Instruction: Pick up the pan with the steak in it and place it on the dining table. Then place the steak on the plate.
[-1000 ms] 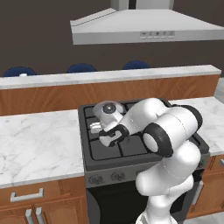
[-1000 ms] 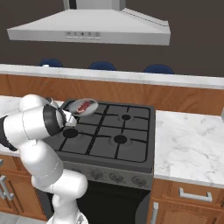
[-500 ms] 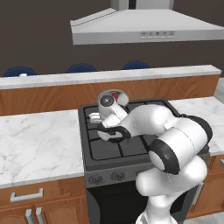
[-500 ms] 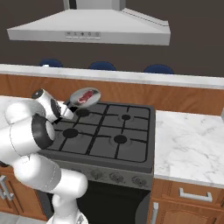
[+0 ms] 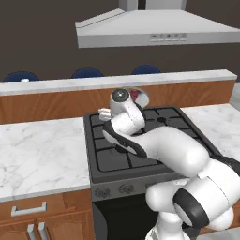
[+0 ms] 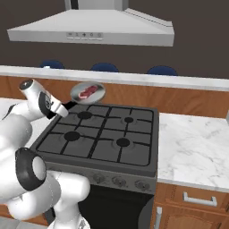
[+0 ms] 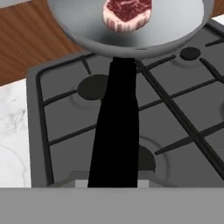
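Observation:
The grey pan (image 6: 96, 94) hangs in the air above the stove's back left burner, held level, with the red-pink steak (image 6: 88, 91) lying in it. My gripper (image 6: 64, 108) is shut on the pan's black handle (image 7: 117, 131). In the hand view the pan (image 7: 83, 22) fills the top and the steak (image 7: 127, 9) rests near its middle. From the left base view the pan (image 5: 141, 97) peeks out behind my hand. The dining table (image 6: 179, 79) runs along behind the stove. The plate is out of view.
The black gas stove (image 6: 107, 134) lies under the pan, with marble worktops (image 5: 42, 150) on both sides. A steel range hood (image 6: 94, 27) hangs overhead. Dark blue stools (image 5: 86, 73) stand behind the dining table.
The pan with the steak has risen off the stove and moved up and back toward the dining table. My arm has folded, its elbow swinging out and away from the table.

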You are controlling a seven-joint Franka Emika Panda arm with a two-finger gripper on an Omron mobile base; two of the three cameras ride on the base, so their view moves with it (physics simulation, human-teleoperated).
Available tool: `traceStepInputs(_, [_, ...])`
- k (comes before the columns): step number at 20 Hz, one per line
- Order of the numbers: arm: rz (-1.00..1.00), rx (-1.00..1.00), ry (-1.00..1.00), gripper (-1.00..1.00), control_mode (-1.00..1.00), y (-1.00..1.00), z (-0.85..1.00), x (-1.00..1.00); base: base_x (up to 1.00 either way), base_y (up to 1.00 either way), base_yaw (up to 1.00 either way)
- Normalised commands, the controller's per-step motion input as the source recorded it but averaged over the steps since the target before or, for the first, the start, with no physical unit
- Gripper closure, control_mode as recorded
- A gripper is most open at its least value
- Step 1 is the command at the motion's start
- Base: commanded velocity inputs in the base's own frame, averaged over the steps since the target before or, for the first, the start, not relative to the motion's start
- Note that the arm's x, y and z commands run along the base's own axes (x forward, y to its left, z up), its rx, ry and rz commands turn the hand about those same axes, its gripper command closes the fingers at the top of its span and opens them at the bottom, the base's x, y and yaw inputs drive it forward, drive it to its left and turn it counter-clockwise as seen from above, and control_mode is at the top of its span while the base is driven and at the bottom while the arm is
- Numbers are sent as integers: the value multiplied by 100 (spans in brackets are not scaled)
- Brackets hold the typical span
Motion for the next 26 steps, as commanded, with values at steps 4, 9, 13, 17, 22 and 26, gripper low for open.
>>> traceStepInputs(4, [-11, 14, 4, 100, -100, -27, 73, -79, 0, 0, 0])
traceStepInputs(9, [-9, 13, 3, 100, -100, -29, 67, -95, 0, 0, 0])
traceStepInputs(13, [-7, 10, 1, 100, -100, -29, 62, -100, 0, 0, 0])
traceStepInputs(17, [-4, 5, 2, 100, -100, -26, 56, -100, 0, 0, 0])
traceStepInputs(22, [-1, 1, 10, 100, -100, -19, 43, -100, 0, 0, 0])
traceStepInputs(26, [0, 0, 14, 100, -100, -13, 22, -100, 0, 0, 0])
